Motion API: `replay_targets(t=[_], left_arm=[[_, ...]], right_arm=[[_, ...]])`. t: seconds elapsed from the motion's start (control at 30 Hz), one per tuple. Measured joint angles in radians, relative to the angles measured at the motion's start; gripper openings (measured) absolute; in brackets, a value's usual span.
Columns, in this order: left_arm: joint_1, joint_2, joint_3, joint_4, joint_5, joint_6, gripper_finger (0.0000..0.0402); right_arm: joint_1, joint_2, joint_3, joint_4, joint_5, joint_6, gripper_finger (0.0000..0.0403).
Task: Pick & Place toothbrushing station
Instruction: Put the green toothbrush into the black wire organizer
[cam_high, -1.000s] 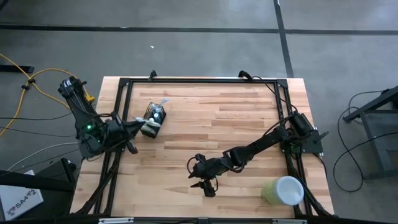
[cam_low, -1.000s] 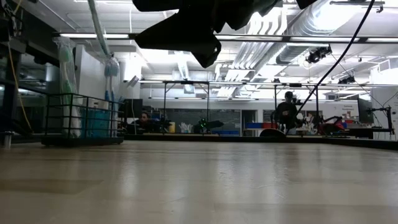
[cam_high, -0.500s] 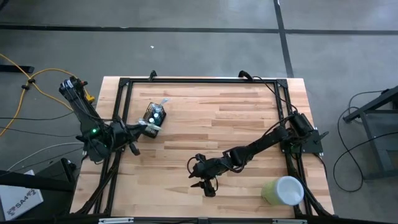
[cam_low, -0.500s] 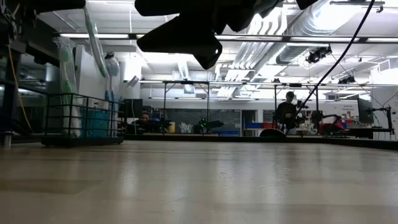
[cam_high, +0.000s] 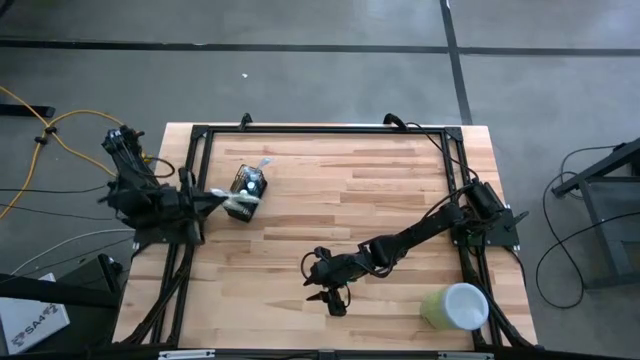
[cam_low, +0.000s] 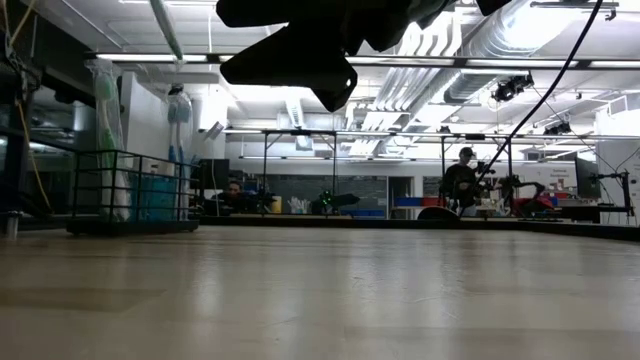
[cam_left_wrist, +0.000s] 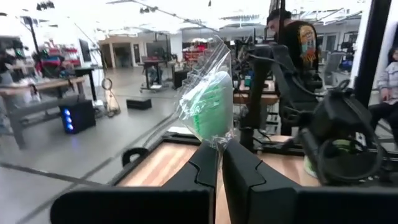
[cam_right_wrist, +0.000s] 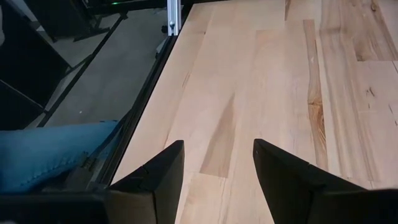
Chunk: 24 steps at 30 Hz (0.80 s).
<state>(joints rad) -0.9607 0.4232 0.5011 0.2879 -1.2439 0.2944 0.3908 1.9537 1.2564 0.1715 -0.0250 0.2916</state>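
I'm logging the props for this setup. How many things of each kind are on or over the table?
Wire-mesh holders: 1
Green cups: 1
Wrapped green toothbrushes held by the left gripper: 1
Wrapped toothbrushes in the holder: at least 2
Total: at least 5

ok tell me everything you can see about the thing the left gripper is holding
The left gripper is shut on a green toothbrush in a clear plastic wrapper, pinching its lower end so the crinkled wrapper and green brush head stand up beyond the fingers. In the high view it shows as a pale strip held right beside the black wire-mesh holder at the table's left side. Only the fingers visibly touch it.
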Motion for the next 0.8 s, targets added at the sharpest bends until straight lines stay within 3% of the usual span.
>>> replay_targets(t=[0.13,0.27,0.33,0.5,0.6,0.8], left_arm=[[0.000,-0.089,0.000,-0.033,0.034,0.099,0.0002],[0.000,-0.179,0.000,-0.033,0.347,0.231,0.0002],[0.001,-0.210,0.000,-0.032,0.439,0.281,0.0002],[0.002,-0.241,0.001,-0.033,0.462,0.338,0.0001],[0.002,-0.240,0.012,-0.030,0.566,0.396,0.0001],[0.002,-0.166,0.127,-0.031,0.623,0.425,0.0001]], right_arm=[[0.000,0.000,0.000,0.001,0.006,0.000,0.0184],[0.000,0.000,0.000,0.001,0.030,0.000,0.0184],[-0.003,0.000,0.000,0.002,0.031,0.000,0.0184],[-0.007,0.000,0.000,0.004,0.040,0.000,0.0184],[-0.007,0.000,0.000,0.005,0.072,0.000,0.0184],[-0.008,0.000,0.000,0.004,0.105,0.000,0.0184]])
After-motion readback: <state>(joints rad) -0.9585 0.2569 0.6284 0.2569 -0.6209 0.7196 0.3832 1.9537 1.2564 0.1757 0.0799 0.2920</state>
